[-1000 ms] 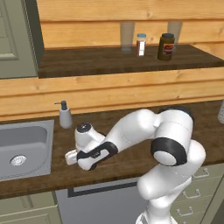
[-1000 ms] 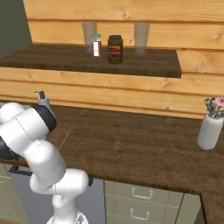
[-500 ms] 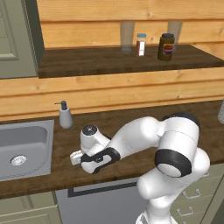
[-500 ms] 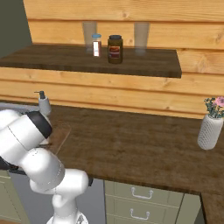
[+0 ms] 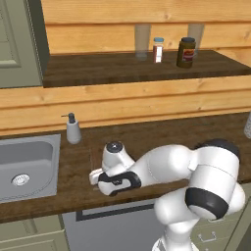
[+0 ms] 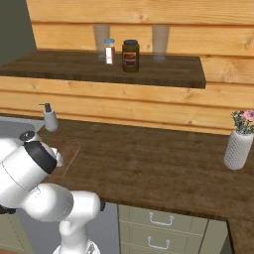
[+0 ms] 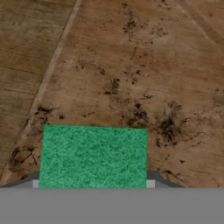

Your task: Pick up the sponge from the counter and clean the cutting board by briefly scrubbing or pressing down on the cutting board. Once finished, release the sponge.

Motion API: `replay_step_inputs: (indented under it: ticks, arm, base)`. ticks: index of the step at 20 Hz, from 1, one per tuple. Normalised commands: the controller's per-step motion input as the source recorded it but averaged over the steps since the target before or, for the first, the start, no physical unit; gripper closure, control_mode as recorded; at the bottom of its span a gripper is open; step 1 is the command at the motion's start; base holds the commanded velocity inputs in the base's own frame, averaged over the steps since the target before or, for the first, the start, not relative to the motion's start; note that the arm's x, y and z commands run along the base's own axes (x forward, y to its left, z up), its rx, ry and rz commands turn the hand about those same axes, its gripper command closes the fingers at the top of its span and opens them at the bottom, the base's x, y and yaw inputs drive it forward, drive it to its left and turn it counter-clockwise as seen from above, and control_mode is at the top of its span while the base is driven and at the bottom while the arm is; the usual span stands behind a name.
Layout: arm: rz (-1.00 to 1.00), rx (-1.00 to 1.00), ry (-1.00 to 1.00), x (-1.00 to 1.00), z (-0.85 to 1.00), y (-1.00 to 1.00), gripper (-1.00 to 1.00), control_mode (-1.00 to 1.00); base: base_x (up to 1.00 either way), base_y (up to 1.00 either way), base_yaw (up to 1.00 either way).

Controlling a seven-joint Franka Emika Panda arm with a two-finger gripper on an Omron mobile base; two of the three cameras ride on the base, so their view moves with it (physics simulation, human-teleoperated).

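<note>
1 sponge (image 7: 93,156), bright green, is held in the pincer over 1 speckled brown cutting board (image 7: 144,74).

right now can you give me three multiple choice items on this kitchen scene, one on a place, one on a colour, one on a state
1. Where does the soap dispenser stand?
A. on the high shelf
B. on the counter beside the sink
C. in the sink

2. What colour is the sponge top?
A. green
B. blue
C. red

3. How does the cutting board look?
A. spotless
B. marked with dark stains
C. covered by a cloth

Answers: 1 B, it sits just right of the basin. 2 A, the hand view shows a bright green face. 3 B, dark speckles spread over it.
</note>
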Motion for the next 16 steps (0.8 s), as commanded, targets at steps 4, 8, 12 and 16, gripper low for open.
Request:
replay_step_inputs:
  ticks: [4, 8, 12, 16]
  arm:
    - [0.00, 0.03, -0.03, -0.07, -0.05, -0.45, 1.00, -1.00]
    - [0.00, 0.00, 0.00, 0.46, 0.00, -0.11, 1.00, -1.00]
    - [0.05, 0.00, 0.02, 0.89, 0.07, 0.00, 1.00, -1.00]
    - [0.08, 0.00, 0.03, 0.81, 0.03, 0.00, 1.00, -1.00]
  base:
    - [0.00, 0.00, 0.00]
    - [0.00, 0.00, 0.00]
    - [0.00, 0.00, 0.00]
    - [0.00, 0.00, 0.00]
